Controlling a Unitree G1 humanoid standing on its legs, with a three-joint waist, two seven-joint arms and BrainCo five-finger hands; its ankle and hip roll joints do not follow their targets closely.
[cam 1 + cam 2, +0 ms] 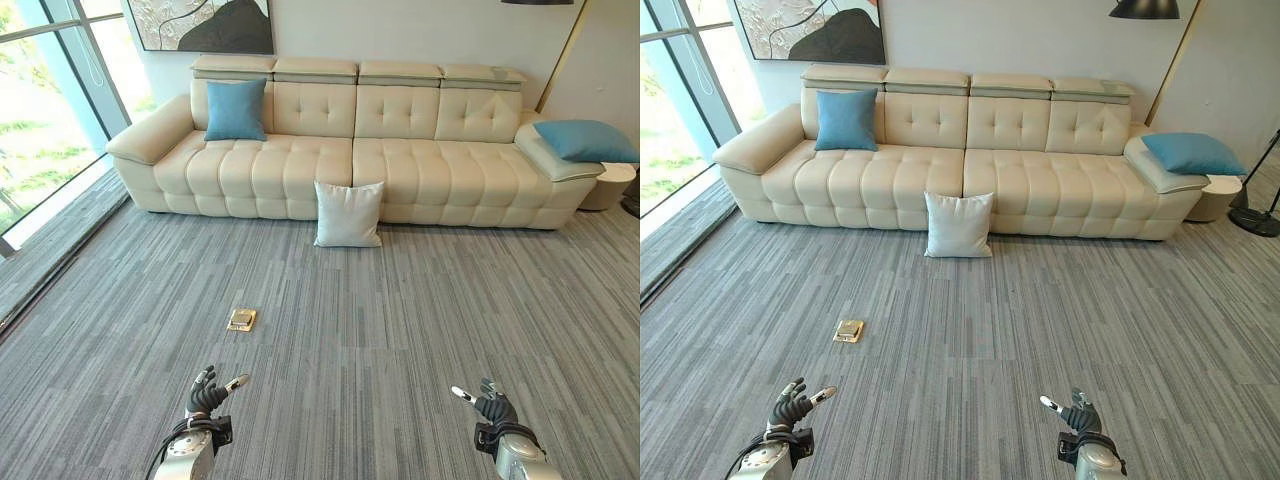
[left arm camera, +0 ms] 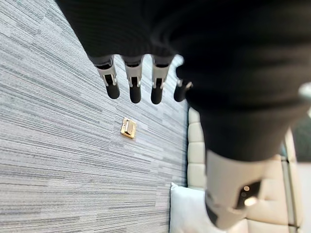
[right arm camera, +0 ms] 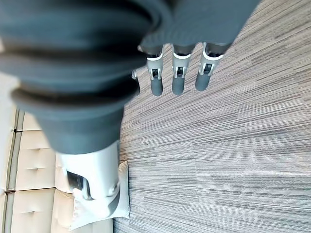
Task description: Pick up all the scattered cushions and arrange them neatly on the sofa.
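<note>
near: left hand [image 1: 207,397] and right hand [image 1: 492,406] well above carpet, fingers relaxed, spread, holding nothing | mid: white cushion [image 1: 348,213] on floor against sofa [image 1: 300,160] front, not yet lifted | far: blue cushion [image 1: 236,109] upright on seat; second blue cushion [image 1: 584,140] on far armrest | legible writing: none

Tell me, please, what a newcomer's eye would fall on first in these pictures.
The long cream sofa against the far wall, with a blue cushion upright at its left end and another blue cushion on its right armrest. Then the white cushion standing on the carpet, leaning against the sofa's front.
</note>
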